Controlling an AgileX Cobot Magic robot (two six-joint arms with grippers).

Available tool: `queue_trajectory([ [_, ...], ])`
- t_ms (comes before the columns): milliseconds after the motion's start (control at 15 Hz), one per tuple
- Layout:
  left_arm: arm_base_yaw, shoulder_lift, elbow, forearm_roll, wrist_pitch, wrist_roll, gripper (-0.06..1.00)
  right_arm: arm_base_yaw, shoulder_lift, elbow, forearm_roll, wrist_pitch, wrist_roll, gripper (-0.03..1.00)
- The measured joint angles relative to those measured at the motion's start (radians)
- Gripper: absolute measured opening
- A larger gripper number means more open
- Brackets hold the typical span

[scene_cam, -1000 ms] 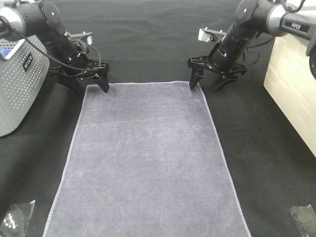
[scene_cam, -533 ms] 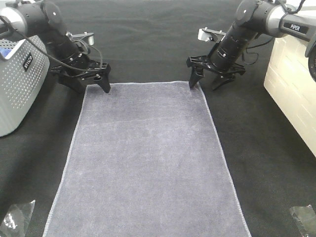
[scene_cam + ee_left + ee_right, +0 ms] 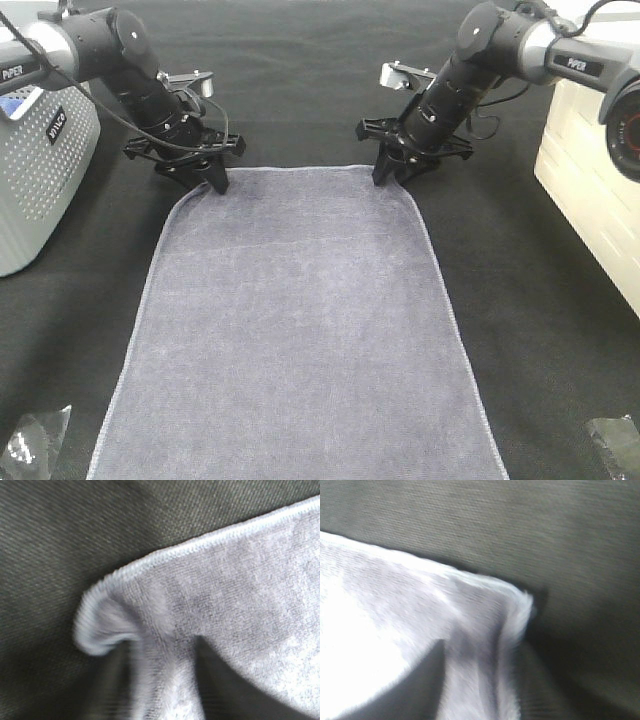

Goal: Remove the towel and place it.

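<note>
The grey-lavender towel (image 3: 295, 320) lies flat and lengthwise on the black mat (image 3: 300, 70). My left gripper (image 3: 212, 181) is down on the towel's far left corner, and my right gripper (image 3: 386, 176) is on its far right corner. Both corners are drawn inward and look rounded. In the left wrist view the hemmed corner (image 3: 107, 625) bunches up between the two dark fingers (image 3: 220, 690), which pinch the cloth. In the right wrist view the corner (image 3: 512, 610) is likewise gathered between the fingers (image 3: 420, 680). Both grippers are shut on the towel.
A grey perforated basket (image 3: 35, 170) stands at the left edge, close to the left arm. A cream box (image 3: 590, 170) stands at the right edge. Clear plastic bags lie at the near left (image 3: 30, 445) and near right (image 3: 615, 440) corners.
Both grippers have moved inward onto the towel's far corners and closed on them. The corners have been pulled in and now bunch between the fingers.
</note>
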Motion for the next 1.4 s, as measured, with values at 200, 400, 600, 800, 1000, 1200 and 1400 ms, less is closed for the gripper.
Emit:
queue_trajectory([
  [200, 0.0, 0.003, 0.0, 0.016, -0.006, 0.003, 0.12, 0.002, 0.0, 0.0, -0.045, -0.019, 0.0, 0.07],
  [400, -0.001, 0.004, 0.0, 0.029, -0.007, 0.029, 0.02, 0.003, 0.0, 0.0, -0.061, -0.023, -0.001, 0.02],
  [600, -0.003, 0.004, 0.0, 0.032, -0.014, 0.063, 0.02, 0.003, 0.001, 0.0, -0.061, -0.055, -0.001, 0.02],
  [800, -0.004, 0.005, 0.0, 0.033, -0.074, 0.08, 0.02, 0.003, 0.001, 0.0, -0.067, -0.106, -0.001, 0.02],
  [1000, -0.008, 0.017, -0.024, 0.046, -0.157, 0.096, 0.01, 0.003, 0.002, -0.04, -0.122, -0.124, -0.001, 0.02],
  [1200, -0.008, 0.018, -0.04, 0.063, -0.261, 0.102, 0.01, 0.003, 0.002, -0.103, -0.156, -0.171, -0.002, 0.02],
  [1400, -0.008, 0.019, -0.04, 0.066, -0.368, 0.132, 0.01, 0.003, 0.002, -0.12, -0.172, -0.236, -0.002, 0.02],
])
